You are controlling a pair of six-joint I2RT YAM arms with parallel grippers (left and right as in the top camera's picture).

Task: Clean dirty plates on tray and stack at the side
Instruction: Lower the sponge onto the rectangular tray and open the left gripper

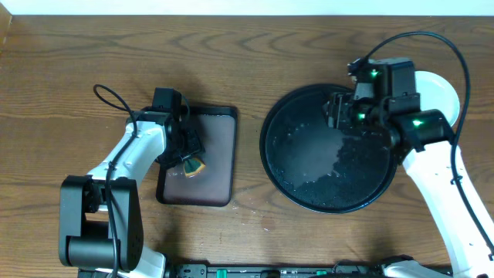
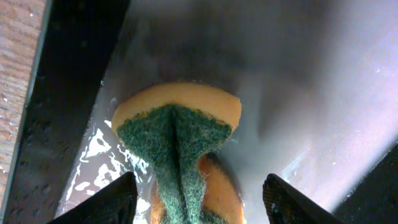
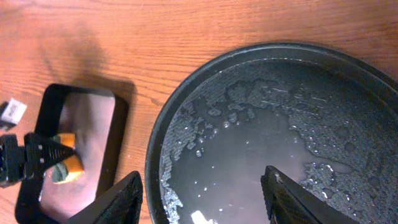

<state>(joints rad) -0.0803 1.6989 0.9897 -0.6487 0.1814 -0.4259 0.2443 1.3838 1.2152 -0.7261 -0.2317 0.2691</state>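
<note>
The large round black tray (image 1: 309,185) lies wet and bare of plates at the right; it also fills the right wrist view (image 3: 249,74). A pale plate (image 1: 441,91) shows at the tray's far right, partly hidden by my right arm; I cannot tell if others lie under it. My right gripper (image 1: 336,110) is open and empty over the tray's upper part, jaws (image 3: 202,199) wide above the wet surface. My left gripper (image 1: 184,157) is open over a folded orange-and-green sponge (image 2: 180,143), jaws (image 2: 199,199) either side of it, not closed on it.
The sponge (image 1: 191,166) lies on a small dark rectangular tray (image 1: 212,185) at the left, wet inside; that tray also shows in the right wrist view (image 3: 46,99). Bare wooden table (image 1: 247,62) lies between and behind the two trays.
</note>
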